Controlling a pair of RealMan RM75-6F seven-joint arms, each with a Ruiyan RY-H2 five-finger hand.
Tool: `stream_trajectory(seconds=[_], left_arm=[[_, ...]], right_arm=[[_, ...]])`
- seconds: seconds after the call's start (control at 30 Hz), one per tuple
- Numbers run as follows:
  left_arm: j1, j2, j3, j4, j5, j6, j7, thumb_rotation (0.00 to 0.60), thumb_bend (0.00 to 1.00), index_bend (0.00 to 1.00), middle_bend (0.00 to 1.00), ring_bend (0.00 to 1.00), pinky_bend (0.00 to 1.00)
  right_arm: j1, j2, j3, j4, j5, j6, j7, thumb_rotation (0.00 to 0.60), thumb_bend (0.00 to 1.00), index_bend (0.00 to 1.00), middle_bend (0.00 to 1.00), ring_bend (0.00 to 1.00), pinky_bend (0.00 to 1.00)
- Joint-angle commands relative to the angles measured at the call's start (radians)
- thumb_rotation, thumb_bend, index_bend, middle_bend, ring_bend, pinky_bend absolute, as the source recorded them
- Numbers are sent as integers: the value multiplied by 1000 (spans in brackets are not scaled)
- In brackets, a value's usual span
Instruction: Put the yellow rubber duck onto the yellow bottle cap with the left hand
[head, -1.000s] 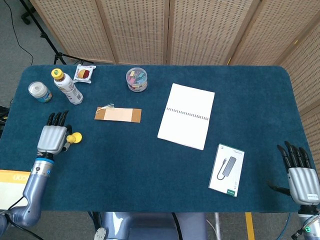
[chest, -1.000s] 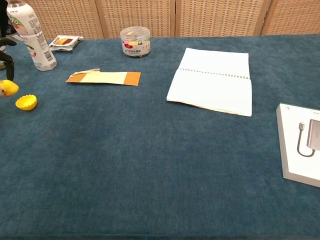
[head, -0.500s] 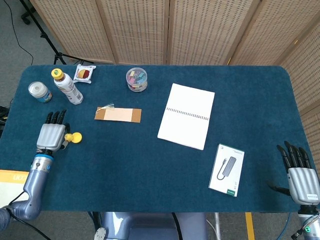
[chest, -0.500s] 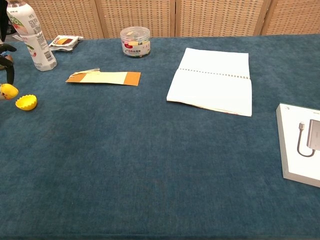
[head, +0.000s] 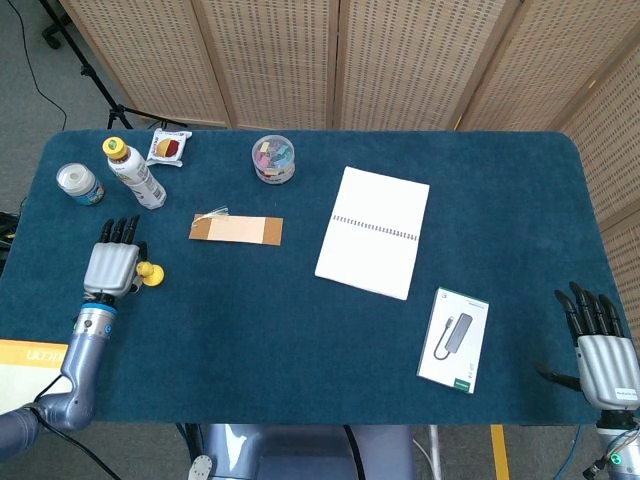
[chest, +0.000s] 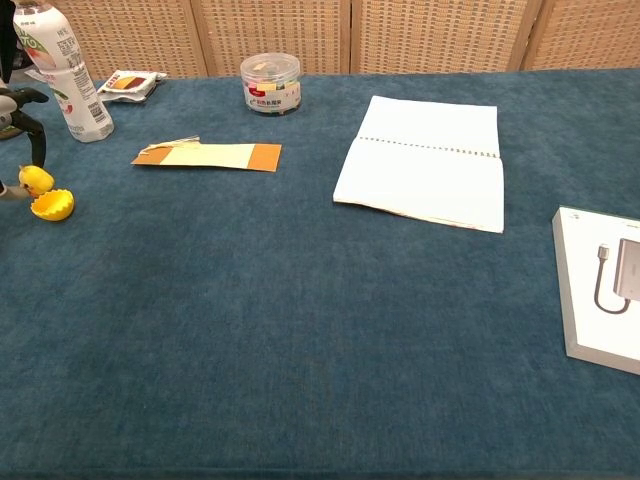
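The small yellow rubber duck (chest: 35, 179) sits at the far left of the blue felt-covered desk (head: 300, 320), pinched at the thumb side of the left hand (head: 112, 267). In the chest view a dark fingertip (chest: 38, 150) curves down just above the duck, and the duck sits just above and beside the upturned yellow plastic bottle cap (chest: 53, 205), close enough that I cannot tell whether they touch. In the head view the duck and cap merge into one yellow patch against the right edge of the hand's grey back, with the dark fingers pointing toward the far edge of the desk. The cap lies on the felt just inside the hand, near the white plastic bottle with a yellow lid (head: 133, 174).

Compared with a second ago, the left hand has moved down toward the desk and slightly inward, toward the bottle. The duck, which then showed at the very edge of the chest view, well left of the cap, is now further in and right next to it. The cap itself has not shifted.

The right hand (head: 605, 355) rests at the near right corner, its fingers spread and holding nothing, in the same place as before.
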Motion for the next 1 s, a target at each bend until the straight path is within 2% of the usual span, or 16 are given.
stream_trajectory(seconds=[0.03, 0.53, 0.8, 1.0], left_arm=[[-2, -9, 1, 11, -6, -15, -7, 600, 280, 576, 0, 0, 0], [-5, -25, 2, 29, -16, -21, 6, 600, 248, 571, 0, 0, 0], [-6, -39, -3, 45, -23, -15, 11, 600, 149, 526, 0, 0, 0], [-6, -49, -8, 58, -23, -14, 2, 600, 127, 474, 0, 0, 0]], right_arm=[[0, 0, 0, 0, -1, 1, 0, 600, 0, 0, 0, 0, 0], [-1, -2, 2, 0, 1, 3, 0, 600, 0, 0, 0, 0, 0], [-2, -2, 2, 2, -1, 6, 4, 600, 0, 0, 0, 0, 0], [-2, -3, 2, 3, -1, 6, 2, 600, 0, 0, 0, 0, 0]])
